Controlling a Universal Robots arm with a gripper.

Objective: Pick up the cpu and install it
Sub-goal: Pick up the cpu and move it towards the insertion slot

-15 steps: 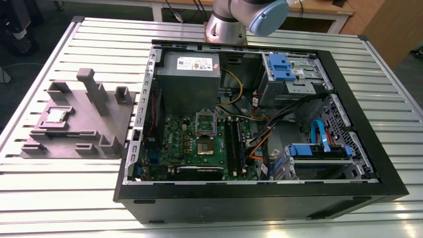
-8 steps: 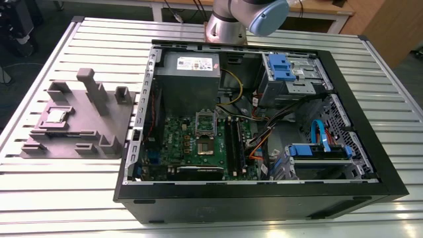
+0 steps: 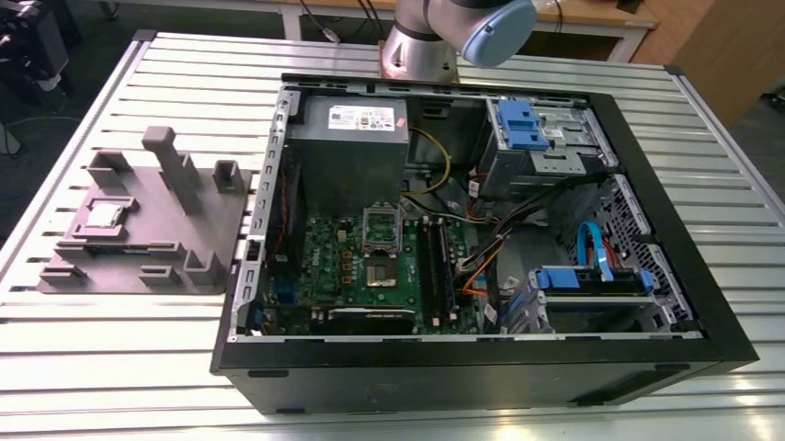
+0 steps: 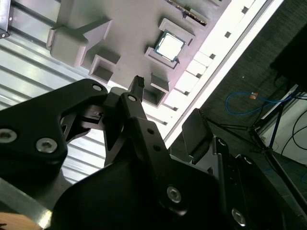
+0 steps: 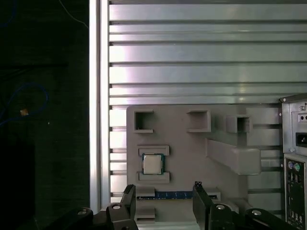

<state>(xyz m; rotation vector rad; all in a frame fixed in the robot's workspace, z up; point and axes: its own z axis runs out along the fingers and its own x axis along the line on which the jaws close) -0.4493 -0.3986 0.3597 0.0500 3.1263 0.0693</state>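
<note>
The end effector [image 5: 164,199] hovers over the grey fixture plate [image 5: 192,153], its two dark fingers [image 5: 128,201] spread apart with nothing between them. The cpu [image 5: 152,164] lies flat in its framed pocket on the plate, silver top up, just beyond the fingertips and not touched by them. The second wrist view tells the same story: the cpu [image 4: 169,46] sits snug in its nest on the plate [image 4: 129,24], and the spread end effector [image 4: 168,100] hangs clear of it. Between the cpu's pocket and the fingers, a slim blue-green strip [image 5: 175,195] rests in a slot of the plate. In the exterior view, the plate [image 3: 227,216] lies on the slatted metal surface [image 3: 123,349], and the cpu [image 3: 108,215] shows near the plate's edge farthest from the computer case [image 3: 491,367]. That case stands just beside the plate with its side off. It holds a green motherboard [image 3: 356,266] with a silver socket frame [image 3: 382,223], a grey power supply [image 3: 353,124] and blue-trimmed drive bays [image 3: 540,129].
</note>
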